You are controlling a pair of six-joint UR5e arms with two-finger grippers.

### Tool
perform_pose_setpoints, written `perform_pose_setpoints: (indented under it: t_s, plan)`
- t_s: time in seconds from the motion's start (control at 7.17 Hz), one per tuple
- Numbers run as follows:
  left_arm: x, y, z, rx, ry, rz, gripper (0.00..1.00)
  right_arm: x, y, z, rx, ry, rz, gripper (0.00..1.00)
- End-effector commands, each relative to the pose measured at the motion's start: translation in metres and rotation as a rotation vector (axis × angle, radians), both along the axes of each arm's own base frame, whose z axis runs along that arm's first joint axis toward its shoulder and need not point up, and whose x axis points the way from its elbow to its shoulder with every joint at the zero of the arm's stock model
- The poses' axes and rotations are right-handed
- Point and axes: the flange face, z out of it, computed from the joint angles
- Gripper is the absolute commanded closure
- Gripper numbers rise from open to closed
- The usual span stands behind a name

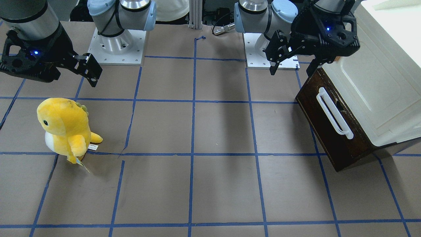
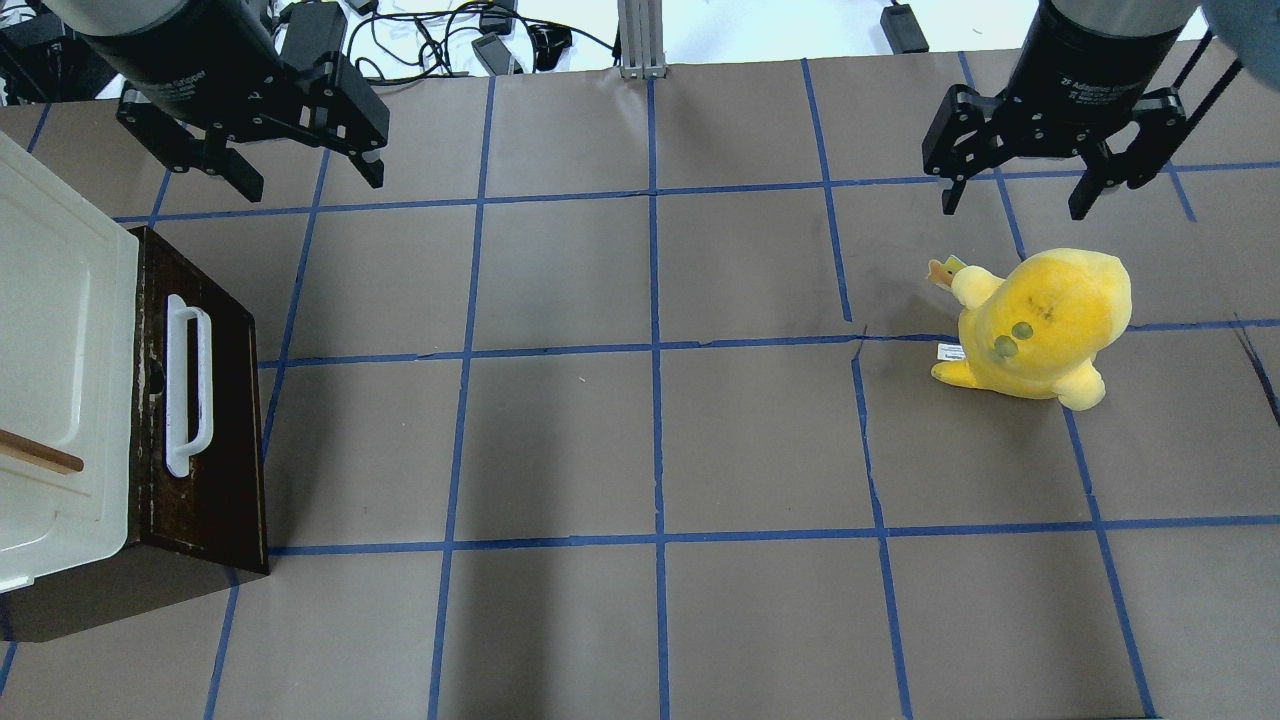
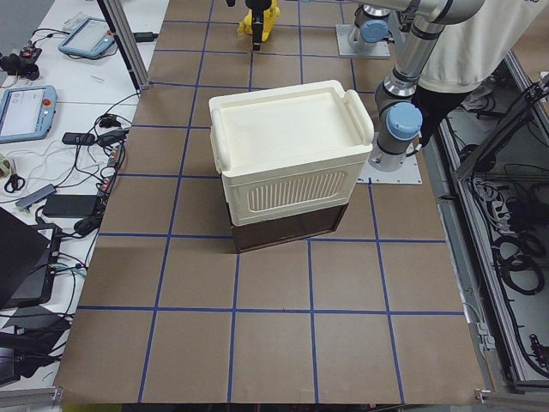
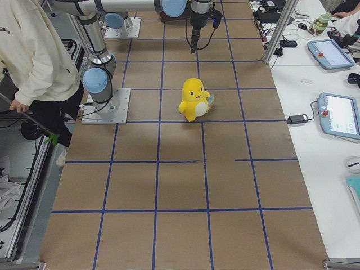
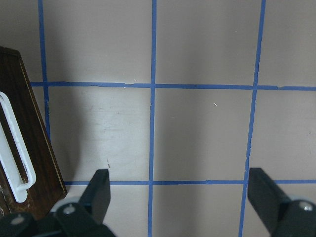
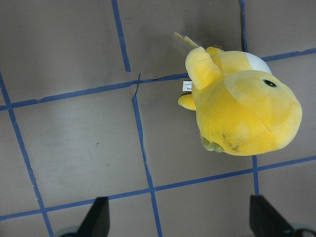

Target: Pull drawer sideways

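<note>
Overhead exterior shows the left pincer (image 2: pixel 312 183), fingers apart, hanging clear of the drawer (image 2: pixel 225 440), off its corner.

In the left wrist view the drawer (image 5: pixel 42 153) runs off the left and bottom edges, so only part of its handle (image 5: pixel 22 190) shows. The left gripper (image 5: pixel 177 177) appears only as two finger ends (image 5: pixel 100 190) at the bottom edge. The right gripper (image 6: pixel 177 205) is cut off the same way in its own view. Overhead, the cabinet (image 2: pixel 60 300) and its wooden handle (image 2: pixel 40 455) run off the left edge. From the table's left end the cabinet covers the drawer except for a dark strip, and the toy (image 3: pixel 260 24) is too small to read. The person's (image 4: pixel 34 50) head is cut off by the top edge.
</note>
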Motion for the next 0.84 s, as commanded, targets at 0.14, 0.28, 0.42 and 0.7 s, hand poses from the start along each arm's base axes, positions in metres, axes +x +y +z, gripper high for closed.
perform_pose_setpoints:
  t_s: [0.14, 0.28, 0.42, 0.7]
  plan:
    - [-0.001, 0.001, -0.001, 0.003, -0.001, -0.002, 0.0, -0.001, 0.0, 0.0, 0.001, 0.0, -0.001, 0.0]
    - [-0.001, 0.002, -0.003, 0.007, -0.001, -0.002, 0.0, 0.0, 0.0, 0.0, 0.0, 0.0, 0.0, 0.0]
    - [-0.001, 0.004, -0.003, 0.008, -0.001, -0.002, 0.0, -0.001, 0.0, 0.0, 0.0, 0.0, -0.001, 0.0]
    - [-0.001, 0.009, -0.011, 0.048, -0.001, -0.002, 0.0, 0.0, 0.0, 0.0, 0.0, 0.0, 0.0, 0.0]
